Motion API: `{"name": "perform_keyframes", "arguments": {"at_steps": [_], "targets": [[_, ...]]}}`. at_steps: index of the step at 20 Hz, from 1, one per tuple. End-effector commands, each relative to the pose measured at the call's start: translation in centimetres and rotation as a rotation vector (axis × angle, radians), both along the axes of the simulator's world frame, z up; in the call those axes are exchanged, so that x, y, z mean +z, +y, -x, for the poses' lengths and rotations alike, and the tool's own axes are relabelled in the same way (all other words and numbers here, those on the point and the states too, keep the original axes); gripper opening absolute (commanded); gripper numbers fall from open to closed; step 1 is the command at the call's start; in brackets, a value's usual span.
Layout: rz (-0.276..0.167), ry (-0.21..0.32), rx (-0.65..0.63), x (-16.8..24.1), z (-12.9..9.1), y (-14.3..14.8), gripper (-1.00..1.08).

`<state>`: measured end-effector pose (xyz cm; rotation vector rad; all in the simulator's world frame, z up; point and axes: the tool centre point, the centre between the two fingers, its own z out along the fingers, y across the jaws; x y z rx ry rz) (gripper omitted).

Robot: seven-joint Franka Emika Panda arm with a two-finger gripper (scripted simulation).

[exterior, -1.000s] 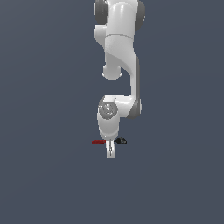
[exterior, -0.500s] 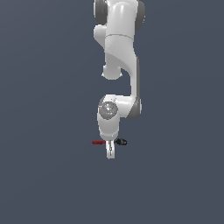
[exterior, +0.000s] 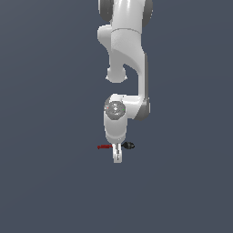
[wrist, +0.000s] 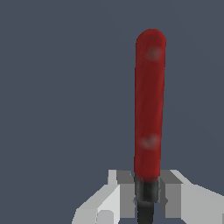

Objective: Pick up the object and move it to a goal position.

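The object is a slim tool with a red handle [exterior: 104,146], a thin dark shaft and a small black rounded head [exterior: 129,145]. In the exterior view it lies crosswise under the white arm's wrist, with the handle pointing to that view's left. My gripper [exterior: 117,157] is shut on the object's shaft, between handle and head. In the wrist view the red handle [wrist: 149,100] sticks out past the two pale fingers [wrist: 171,193], and the dark shaft [wrist: 146,197] is pinched between them. The black head is hidden in the wrist view.
A plain dark grey-blue surface [exterior: 50,182] fills both views around the arm. No other objects, containers or edges show.
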<state>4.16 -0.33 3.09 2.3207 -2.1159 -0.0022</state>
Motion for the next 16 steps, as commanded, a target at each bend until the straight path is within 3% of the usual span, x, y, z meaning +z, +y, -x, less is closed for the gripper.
{"name": "perform_keyframes", "arguments": {"at_steps": [1, 16], "targets": [[-0.001, -0.002, 0.0, 1.4, 0.1, 0.7, -1.0], [0.001, -0.002, -0.001, 15.6, 0.9, 7.6, -1.0]]}}
